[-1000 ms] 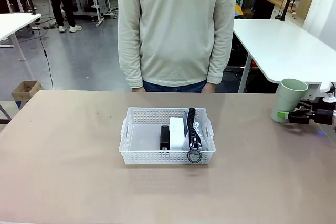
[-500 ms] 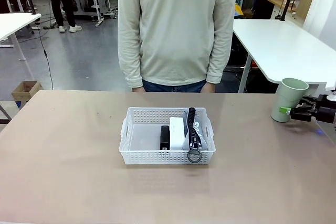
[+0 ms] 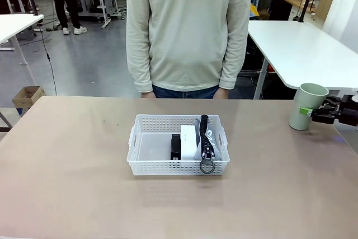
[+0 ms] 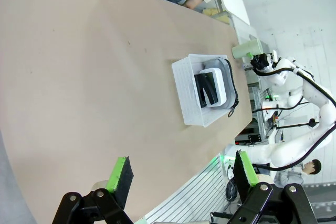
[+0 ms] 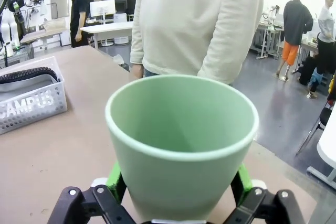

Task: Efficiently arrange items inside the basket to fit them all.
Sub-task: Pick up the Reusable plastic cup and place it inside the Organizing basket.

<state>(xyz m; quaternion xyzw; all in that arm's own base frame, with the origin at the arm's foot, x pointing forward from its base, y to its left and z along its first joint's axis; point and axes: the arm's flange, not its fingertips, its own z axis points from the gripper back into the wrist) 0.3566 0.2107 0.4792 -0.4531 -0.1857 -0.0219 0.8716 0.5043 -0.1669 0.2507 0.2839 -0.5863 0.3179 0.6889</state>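
Front, left wrist and right wrist views of a tan bench [image 3: 67, 183] with a person [image 3: 189, 29] standing at its far side.

Right fingers [image 3: 309, 112]: at the bench's right edge, set around the lower body of the pale green cup [image 3: 306, 106]. In the right wrist view the cup [image 5: 182, 140] stands upright between the two green pads [image 5: 116, 176], one on either side of its wall and pressed to it; the fingers are clamped on the cup. The cup's open mouth faces up and its inside shows nothing in it.

Left fingers [image 4: 182, 177]: spread wide apart, with nothing between them, hanging over the bench's near edge. Well beyond their tips lies the white basket [image 4: 185, 94].

White basket [image 3: 147, 162]: at the middle of the bench, well apart from the right fingers and the cup, toward the robot's left of them. Its right half holds three items side by side: a small black stapler [image 3: 175, 146], then a white rounded box [image 3: 188, 141] touching it, then the grey zip pouch [image 3: 208, 141] standing on edge against the basket's right end, its black zipper uppermost and its ring [image 3: 207, 166] hanging over the near wall. Through the lattice, the right wrist view shows the pouch's lettering "CAMPUS" [image 5: 27, 103]. The basket's left half is bare.
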